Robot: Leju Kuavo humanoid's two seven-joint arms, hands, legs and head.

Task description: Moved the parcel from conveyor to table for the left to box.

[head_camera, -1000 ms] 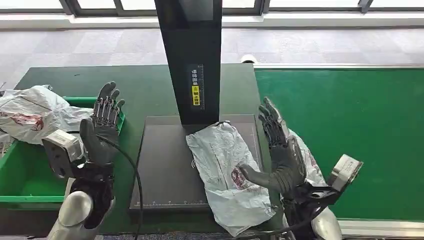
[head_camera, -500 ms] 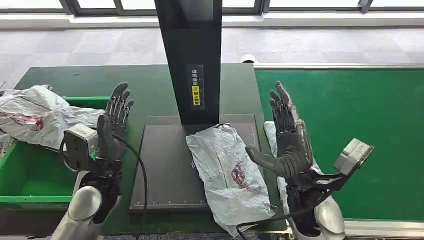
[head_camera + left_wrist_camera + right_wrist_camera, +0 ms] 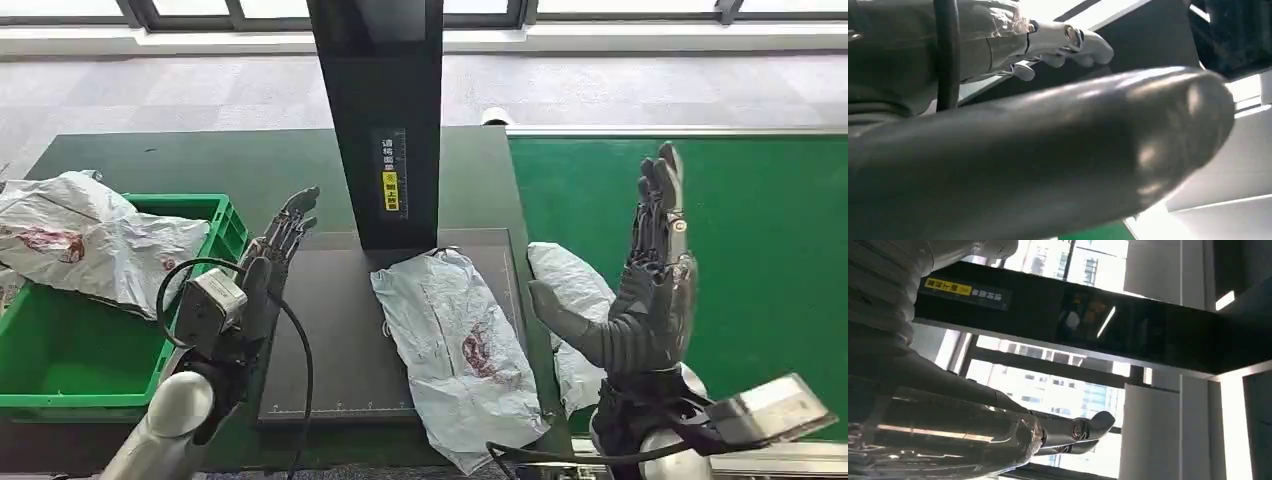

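The white parcel [image 3: 455, 350] lies on the dark scale plate [image 3: 330, 340] on the desk [image 3: 200, 160], flanked by the left hand [image 3: 265, 270] and the raised right hand [image 3: 645, 290], both empty with fingers extended apart.

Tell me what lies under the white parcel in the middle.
The parcel lies on the dark scale platform, its near end hanging past the platform's front edge. Whatever part of the platform it covers is hidden.

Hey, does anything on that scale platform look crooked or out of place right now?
Yes. The white parcel lies askew on the dark platform, its near end hanging past the front edge. A second parcel sits beside it, off the platform, near the conveyor.
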